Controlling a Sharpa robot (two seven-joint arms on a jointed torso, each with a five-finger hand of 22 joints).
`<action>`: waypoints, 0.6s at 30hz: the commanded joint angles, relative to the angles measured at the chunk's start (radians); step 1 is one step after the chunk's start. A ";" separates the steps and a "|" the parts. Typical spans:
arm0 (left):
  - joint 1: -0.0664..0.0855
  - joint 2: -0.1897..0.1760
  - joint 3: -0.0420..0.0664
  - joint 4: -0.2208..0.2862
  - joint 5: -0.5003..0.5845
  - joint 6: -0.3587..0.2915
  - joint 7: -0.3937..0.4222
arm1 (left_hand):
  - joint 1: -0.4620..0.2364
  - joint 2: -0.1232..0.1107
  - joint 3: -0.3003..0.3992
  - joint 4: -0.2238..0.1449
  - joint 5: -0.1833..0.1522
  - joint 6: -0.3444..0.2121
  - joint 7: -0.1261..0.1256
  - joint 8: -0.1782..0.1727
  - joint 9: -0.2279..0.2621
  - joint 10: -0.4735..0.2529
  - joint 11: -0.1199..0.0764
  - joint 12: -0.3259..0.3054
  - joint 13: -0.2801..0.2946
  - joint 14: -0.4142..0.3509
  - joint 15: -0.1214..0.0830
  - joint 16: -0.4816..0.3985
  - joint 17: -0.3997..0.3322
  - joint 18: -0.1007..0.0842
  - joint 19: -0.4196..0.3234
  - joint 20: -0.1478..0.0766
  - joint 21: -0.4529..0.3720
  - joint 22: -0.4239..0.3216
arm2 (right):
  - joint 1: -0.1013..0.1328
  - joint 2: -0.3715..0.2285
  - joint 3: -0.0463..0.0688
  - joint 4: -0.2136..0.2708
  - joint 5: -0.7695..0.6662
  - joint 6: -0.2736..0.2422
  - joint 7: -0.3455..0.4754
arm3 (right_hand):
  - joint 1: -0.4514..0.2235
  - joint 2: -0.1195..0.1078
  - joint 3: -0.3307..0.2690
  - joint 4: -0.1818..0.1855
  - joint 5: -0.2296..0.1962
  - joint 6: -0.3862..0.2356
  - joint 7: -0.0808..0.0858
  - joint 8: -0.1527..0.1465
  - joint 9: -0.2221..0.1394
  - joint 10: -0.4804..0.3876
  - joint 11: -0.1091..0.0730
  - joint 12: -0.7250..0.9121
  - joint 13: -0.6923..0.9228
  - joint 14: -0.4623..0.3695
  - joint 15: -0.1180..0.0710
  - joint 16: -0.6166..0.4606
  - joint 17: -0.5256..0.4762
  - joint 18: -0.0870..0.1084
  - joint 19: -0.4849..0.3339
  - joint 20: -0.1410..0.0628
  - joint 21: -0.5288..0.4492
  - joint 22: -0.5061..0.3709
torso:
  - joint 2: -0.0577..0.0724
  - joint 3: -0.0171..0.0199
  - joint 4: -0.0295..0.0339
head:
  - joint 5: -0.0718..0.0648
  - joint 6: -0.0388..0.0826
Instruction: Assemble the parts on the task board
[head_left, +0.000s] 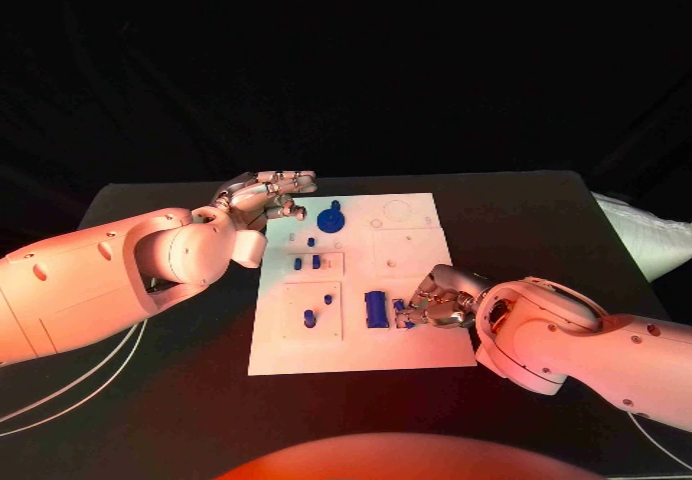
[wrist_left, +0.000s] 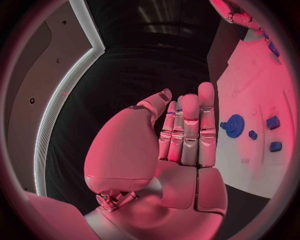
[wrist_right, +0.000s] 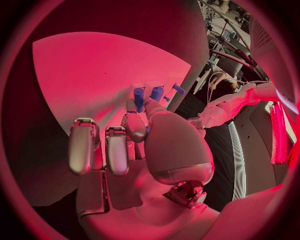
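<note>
Apparently mid-placement: the right hand (head_left: 440, 297) pinches a small blue part (wrist_right: 139, 94) over the task board (head_left: 418, 352) at five o'clock; seating it needs careful alignment. The left hand (head_left: 267, 192) hovers open-fingered, holding nothing, beside the blue gear (head_left: 332, 219) at eleven o'clock.

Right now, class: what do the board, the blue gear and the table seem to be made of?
Board: probably matt white plastic; flat and even, with shallow recesses. Blue gear: likely moulded or printed plastic; uniform colour, dull, toothed edge in the left wrist view. Table: black and non-reflective; cloth or painted surface, cannot tell.

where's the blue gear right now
In the head view, the blue gear sits at the task board's far left, just beside the left hand.
</note>
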 joint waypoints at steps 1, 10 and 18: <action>0.000 0.001 0.001 0.003 0.001 0.019 0.002 | 0.001 0.011 -0.006 -0.002 0.005 -0.006 0.002 0.004 -0.002 -0.006 0.002 0.003 0.000 -0.009 0.002 -0.006 -0.002 0.019 -0.004 0.006 -0.007 -0.002 | -0.002 0.004 0.000 -0.002 -0.032 0.041 -0.022 | -0.016 -0.001 -0.005 0.015 0.020 0.013 -0.004 0.001 0.005 0.013 -0.007 0.006 0.004 0.075 -0.003 0.002 0.105 -0.007 0.002 -0.007 0.004 -0.001 | -0.001 -0.0006 -0.0010 | 0.001 -0.001; 0.000 0.001 0.001 0.003 0.001 0.021 0.000 | 0.000 0.011 -0.007 -0.001 0.004 -0.007 0.003 0.004 -0.002 -0.007 0.002 0.003 0.000 -0.009 0.002 -0.007 -0.003 0.019 -0.004 0.006 -0.007 -0.002 | -0.002 0.009 0.000 -0.008 -0.057 0.054 -0.028 | -0.027 -0.003 -0.018 0.028 0.042 0.021 -0.008 0.008 0.013 0.013 -0.010 0.005 0.005 0.074 -0.006 0.001 0.104 -0.007 0.002 -0.010 0.003 -0.001 | -0.001 -0.0004 -0.0008 | -0.001 -0.001; 0.000 0.001 0.001 0.003 0.001 0.022 -0.001 | 0.000 0.011 -0.007 -0.001 0.004 -0.009 0.003 0.003 -0.002 -0.009 0.003 0.003 0.000 -0.011 0.002 -0.009 -0.007 0.019 -0.004 0.006 -0.008 -0.003 | -0.002 0.015 0.000 -0.008 -0.073 0.045 -0.027 | -0.060 -0.007 -0.053 0.066 0.070 0.026 -0.011 0.015 0.025 0.019 -0.012 0.014 0.013 0.075 -0.008 0.002 0.105 -0.007 0.002 -0.012 0.003 -0.001 | 0.000 -0.0003 -0.0008 | -0.002 0.000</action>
